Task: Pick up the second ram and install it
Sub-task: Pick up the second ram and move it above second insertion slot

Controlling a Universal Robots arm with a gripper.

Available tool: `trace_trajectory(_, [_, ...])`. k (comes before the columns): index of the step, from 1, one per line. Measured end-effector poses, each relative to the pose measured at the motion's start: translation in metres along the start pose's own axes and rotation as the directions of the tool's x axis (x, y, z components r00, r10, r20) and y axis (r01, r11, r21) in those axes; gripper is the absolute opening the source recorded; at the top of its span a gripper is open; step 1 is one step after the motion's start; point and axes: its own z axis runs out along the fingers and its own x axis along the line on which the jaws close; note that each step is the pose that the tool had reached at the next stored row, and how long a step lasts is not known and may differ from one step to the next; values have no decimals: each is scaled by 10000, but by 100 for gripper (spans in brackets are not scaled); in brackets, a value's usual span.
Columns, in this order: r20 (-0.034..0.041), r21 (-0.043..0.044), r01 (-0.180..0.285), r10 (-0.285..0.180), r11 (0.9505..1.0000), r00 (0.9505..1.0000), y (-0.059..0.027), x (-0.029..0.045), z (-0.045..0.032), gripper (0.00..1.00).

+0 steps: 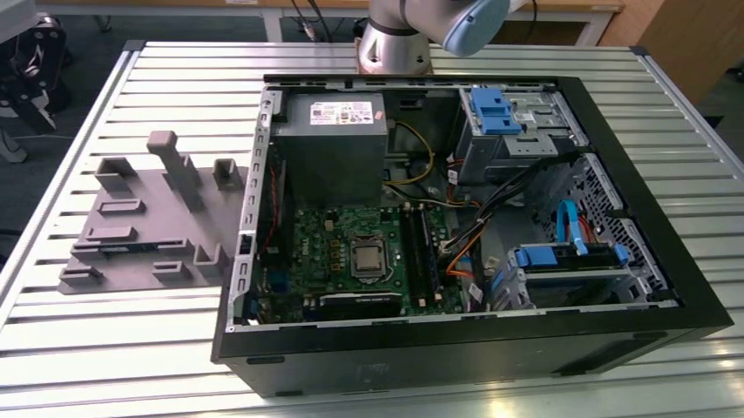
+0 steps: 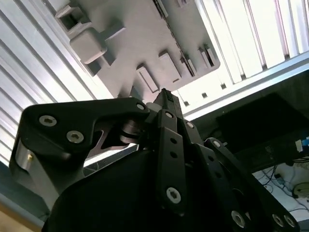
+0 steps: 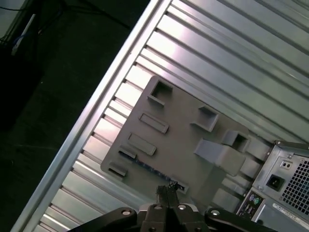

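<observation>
Note: your gripper hangs above the grey fixture tray, fingers pressed together with nothing held. The second ram sits in a tray slot below the fingertips, apart from them. Its long axis runs slantwise to the gripper's opening line.

The arm reaches up high, its jaws pressed together, empty and pointing down.

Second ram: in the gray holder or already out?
In. The first wrist view shows the second ram seated in a gray holder slot; the gripper hangs above it.
</observation>
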Motion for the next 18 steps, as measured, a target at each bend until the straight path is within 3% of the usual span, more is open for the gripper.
trace_trajectory(6, [-29,-22,924,-925,9957,9957,0,0,3,11])
trace_trajectory(18, [-69,-60,2316,-2316,9728,9728,0,0,6,11])
